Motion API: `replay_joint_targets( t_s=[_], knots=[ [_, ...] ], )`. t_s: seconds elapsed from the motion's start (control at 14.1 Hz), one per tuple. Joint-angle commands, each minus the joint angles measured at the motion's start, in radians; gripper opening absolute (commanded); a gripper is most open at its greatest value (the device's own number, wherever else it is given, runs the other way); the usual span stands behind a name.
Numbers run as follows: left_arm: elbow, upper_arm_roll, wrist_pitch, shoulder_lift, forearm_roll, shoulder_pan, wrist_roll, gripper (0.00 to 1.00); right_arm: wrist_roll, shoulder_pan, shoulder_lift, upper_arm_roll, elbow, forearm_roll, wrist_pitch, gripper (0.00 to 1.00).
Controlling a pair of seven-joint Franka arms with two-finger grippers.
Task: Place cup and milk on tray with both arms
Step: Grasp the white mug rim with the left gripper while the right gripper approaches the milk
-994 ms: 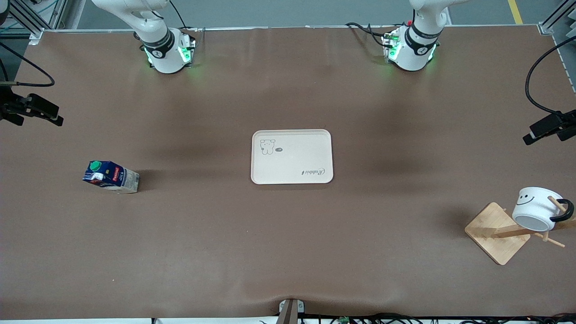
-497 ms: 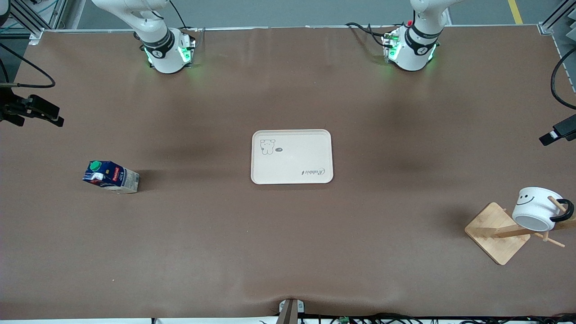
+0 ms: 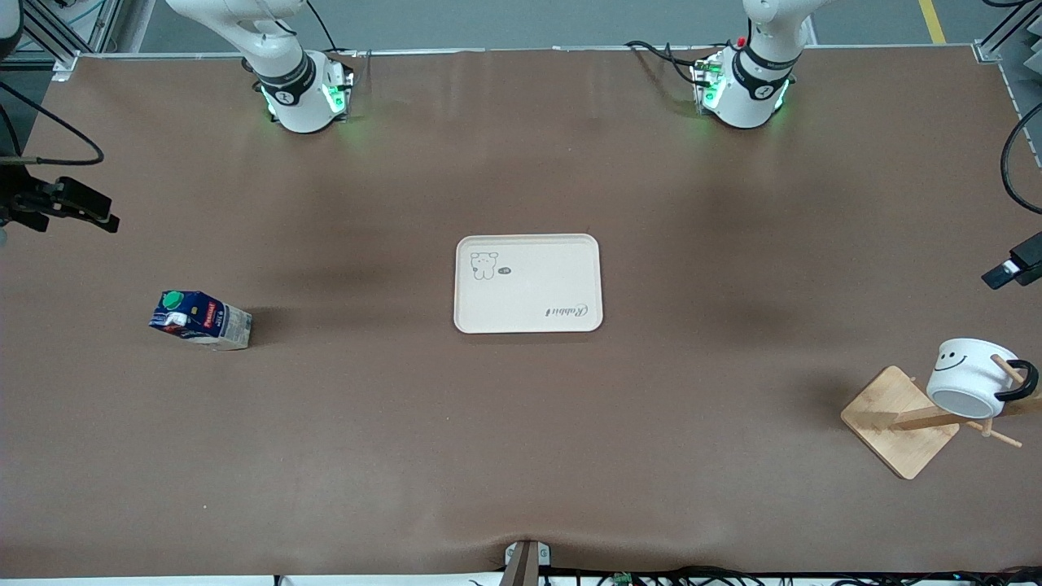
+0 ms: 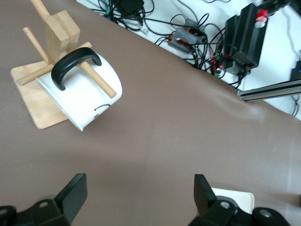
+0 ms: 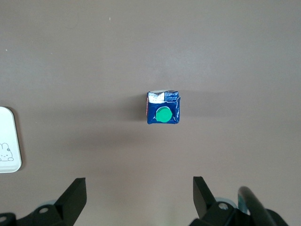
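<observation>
Above the brown table (image 3: 521, 456), your right tool (image 5: 136, 200) hangs spread over the blue milk carton (image 5: 162, 107); your left tool (image 4: 138, 200), also spread, overlooks the white smiley mug (image 4: 82, 96) hung on its wooden rack (image 4: 40, 94). Both reaches are just beginning: lower each, grip, then carry to the bare cream tray (image 3: 527, 283) mid-table.

A brown mat (image 3: 521, 456) covers the table, with faint creases and soft shadows. Past its edge by the bases lies grey floor (image 3: 521, 20) with a yellow line (image 3: 932, 20). Metal frame posts (image 3: 49, 32) stand at the corners, and cables (image 3: 692, 576) trail along the near edge.
</observation>
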Motion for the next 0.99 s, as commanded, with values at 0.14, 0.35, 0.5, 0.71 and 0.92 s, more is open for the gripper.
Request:
replay_joint_targets(
  t_s=[0.14, 0.35, 0.5, 0.71, 0.92],
  knots=[
    [-0.062, -0.003, 0.091, 0.056, -0.188, 0.054, 0.257, 1.00, -0.013, -0.003, 0.038, 0.001, 0.041, -0.014, -0.011, 1.00],
    [-0.068, -0.003, 0.103, 0.131, -0.320, 0.078, 0.430, 1.00, -0.013, -0.004, 0.039, 0.001, 0.041, -0.011, -0.011, 1.00],
    [-0.065, -0.003, 0.125, 0.183, -0.392, 0.081, 0.541, 1.00, -0.013, -0.007, 0.041, 0.001, 0.041, -0.009, -0.008, 1.00],
    [-0.060, -0.003, 0.184, 0.223, -0.451, 0.081, 0.707, 1.00, -0.015, -0.003, 0.046, 0.001, 0.041, -0.011, -0.008, 1.00],
    [-0.060, -0.003, 0.187, 0.249, -0.601, 0.097, 0.868, 1.00, -0.015, -0.003, 0.046, 0.001, 0.041, -0.012, -0.013, 1.00]
  ],
)
